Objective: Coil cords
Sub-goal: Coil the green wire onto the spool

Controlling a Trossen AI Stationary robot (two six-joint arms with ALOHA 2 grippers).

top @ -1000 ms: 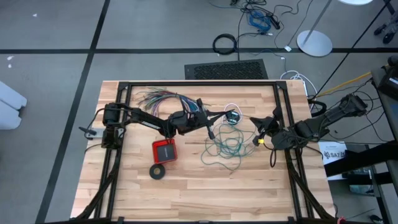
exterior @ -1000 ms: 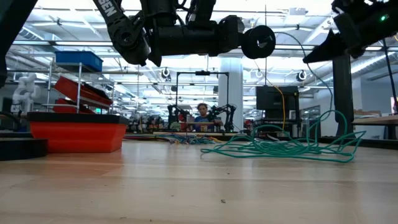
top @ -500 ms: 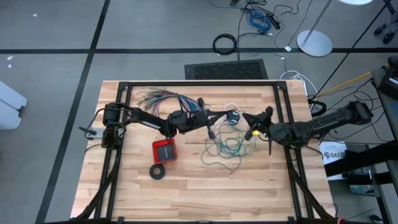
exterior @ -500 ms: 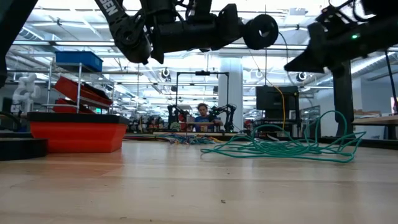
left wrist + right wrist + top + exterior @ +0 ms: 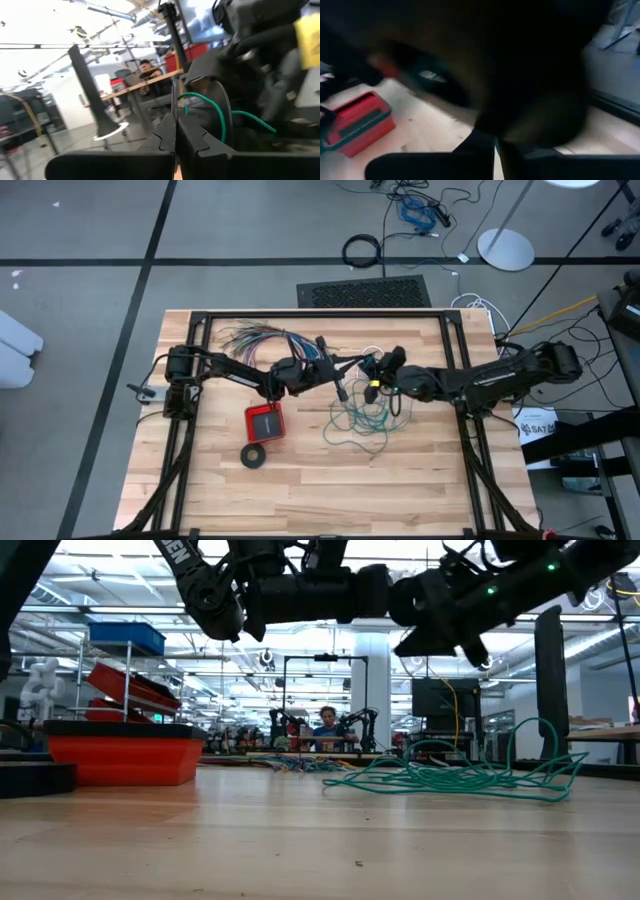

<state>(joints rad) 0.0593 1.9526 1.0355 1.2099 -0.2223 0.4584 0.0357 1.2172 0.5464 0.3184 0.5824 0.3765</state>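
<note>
Long thin teal-green wire (image 5: 362,420): loose tangle mid-table, uncoiled. Likely light, springy, prone to snagging; best taken at a free end or outer loop. Thin white cord (image 5: 371,352) just beyond. Left gripper (image 5: 343,366) and right gripper (image 5: 383,366) raised above tangle's far edge, fingers together, apparently holding the teal-green wire.

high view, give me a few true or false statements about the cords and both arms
1. The teal-green wire lies in a loose tangle on the table. True.
2. The red box sits on top of the wire. False: it sits apart, left of the tangle.
3. Both grippers meet above the table's middle. True: left gripper, right gripper, jaws shut.
4. The black ring hangs on the right arm. False: it lies flat near the red box.
5. The many-coloured wires are coiled. False: they fan out.
</note>
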